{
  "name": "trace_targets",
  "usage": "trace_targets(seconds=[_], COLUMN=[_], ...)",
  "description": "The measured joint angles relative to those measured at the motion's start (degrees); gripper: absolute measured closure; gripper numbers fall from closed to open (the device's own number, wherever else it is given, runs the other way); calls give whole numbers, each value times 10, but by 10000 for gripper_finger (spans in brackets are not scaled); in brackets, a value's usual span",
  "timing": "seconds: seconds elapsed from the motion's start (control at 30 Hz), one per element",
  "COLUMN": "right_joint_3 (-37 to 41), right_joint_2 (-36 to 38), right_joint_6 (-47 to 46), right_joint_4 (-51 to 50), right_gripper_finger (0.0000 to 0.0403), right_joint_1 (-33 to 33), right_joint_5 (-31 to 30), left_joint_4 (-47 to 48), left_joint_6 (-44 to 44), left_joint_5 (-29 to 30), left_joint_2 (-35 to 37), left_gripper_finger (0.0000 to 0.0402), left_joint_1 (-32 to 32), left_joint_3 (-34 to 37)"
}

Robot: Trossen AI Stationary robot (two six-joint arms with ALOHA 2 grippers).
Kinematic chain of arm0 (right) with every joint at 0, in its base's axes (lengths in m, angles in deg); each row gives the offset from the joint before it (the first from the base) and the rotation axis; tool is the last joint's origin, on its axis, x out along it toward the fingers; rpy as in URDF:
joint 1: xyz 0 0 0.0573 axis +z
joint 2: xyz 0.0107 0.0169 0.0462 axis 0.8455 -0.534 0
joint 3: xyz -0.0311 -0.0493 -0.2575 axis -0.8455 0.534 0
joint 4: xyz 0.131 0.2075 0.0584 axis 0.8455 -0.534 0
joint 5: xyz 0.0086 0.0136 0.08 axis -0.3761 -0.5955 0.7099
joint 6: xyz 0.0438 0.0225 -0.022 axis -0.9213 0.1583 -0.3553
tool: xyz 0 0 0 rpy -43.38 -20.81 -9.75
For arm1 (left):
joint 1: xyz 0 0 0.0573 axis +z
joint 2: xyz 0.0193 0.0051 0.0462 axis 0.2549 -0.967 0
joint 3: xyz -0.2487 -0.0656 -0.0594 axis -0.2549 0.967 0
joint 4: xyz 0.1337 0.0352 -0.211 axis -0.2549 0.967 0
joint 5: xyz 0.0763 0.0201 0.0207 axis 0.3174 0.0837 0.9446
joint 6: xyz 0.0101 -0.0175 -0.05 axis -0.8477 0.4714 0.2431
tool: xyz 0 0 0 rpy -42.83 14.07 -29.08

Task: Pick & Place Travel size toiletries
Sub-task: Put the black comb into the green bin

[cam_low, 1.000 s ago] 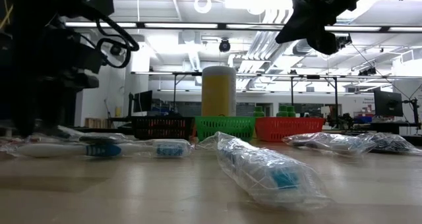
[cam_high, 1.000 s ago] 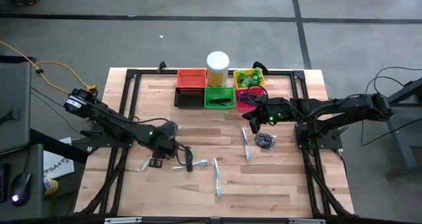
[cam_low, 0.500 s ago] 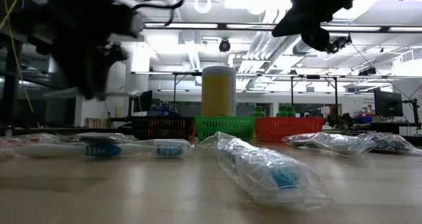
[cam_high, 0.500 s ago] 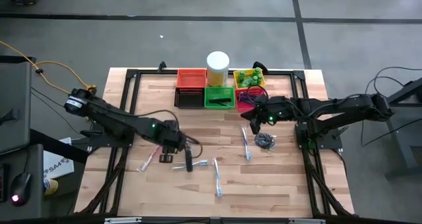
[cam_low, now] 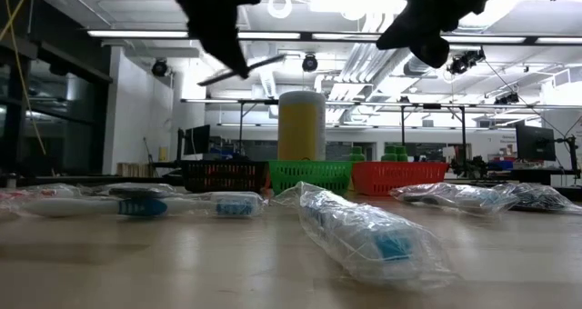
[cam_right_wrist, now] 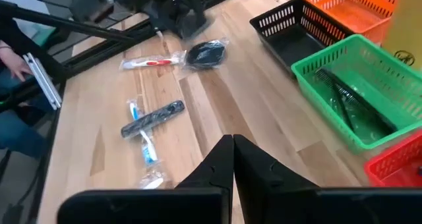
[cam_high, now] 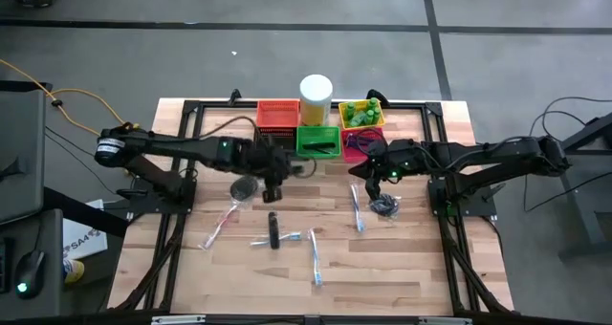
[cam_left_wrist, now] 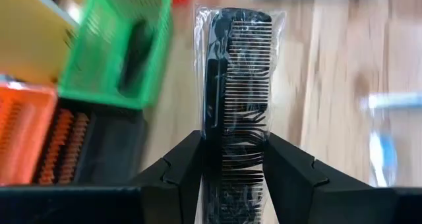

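Left wrist view: black plastic comb in a clear wrapper [cam_left_wrist: 235,112] clamped between the left gripper [cam_left_wrist: 234,174] fingers, standing lengthwise out past the tips, with only its near end pinched. Below and to one side, green mesh basket [cam_left_wrist: 119,49] with a dark item already lying inside, plus black mesh basket [cam_left_wrist: 86,151] and orange mesh basket [cam_left_wrist: 23,128] next to it.

High view: left gripper [cam_high: 275,164] raised over the wooden counter [cam_high: 411,258], just short of the green mesh basket [cam_high: 318,141], comb carried in the air rather than resting on anything. Right gripper [cam_high: 368,179] closed and empty, waiting near the red basket [cam_high: 356,145], a dark coiled bundle [cam_high: 384,204] close by on the counter.

Likely risks: slick wrapper sliding between the pads, so the comb could rotate or drop short of the basket; long overhang catching the basket rim on the way down and tipping the light basket; release too high, letting the comb bounce out or land in the neighbouring black basket. Crowding with the right arm also possible near the basket row.

Still on the counter: a second wrapped black comb [cam_high: 273,230] and wrapped white-and-blue toothbrushes [cam_high: 315,258].
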Motion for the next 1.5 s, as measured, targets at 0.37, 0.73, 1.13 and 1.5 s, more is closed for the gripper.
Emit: trace_targets(seconds=[0.37,0.73,1.13,1.5], right_joint_3=[0,0,0,0], right_joint_2=[-11,-4,-3,-3], right_joint_6=[59,41,42,42], right_joint_4=[46,42,43,41], right_gripper_finger=[347,257,255,255], right_joint_1=[-21,-91,-121,-135], right_joint_5=[2,67,96,120], left_joint_4=[-145,-288,-299,-211], left_joint_6=[-11,-45,-74,-89], left_joint_5=[-11,-22,-87,-97], left_joint_2=[0,-90,-184,-279], left_gripper_finger=[267,267,267,267], left_joint_1=[49,125,198,215], left_joint_3=[-25,-26,-40,-156])
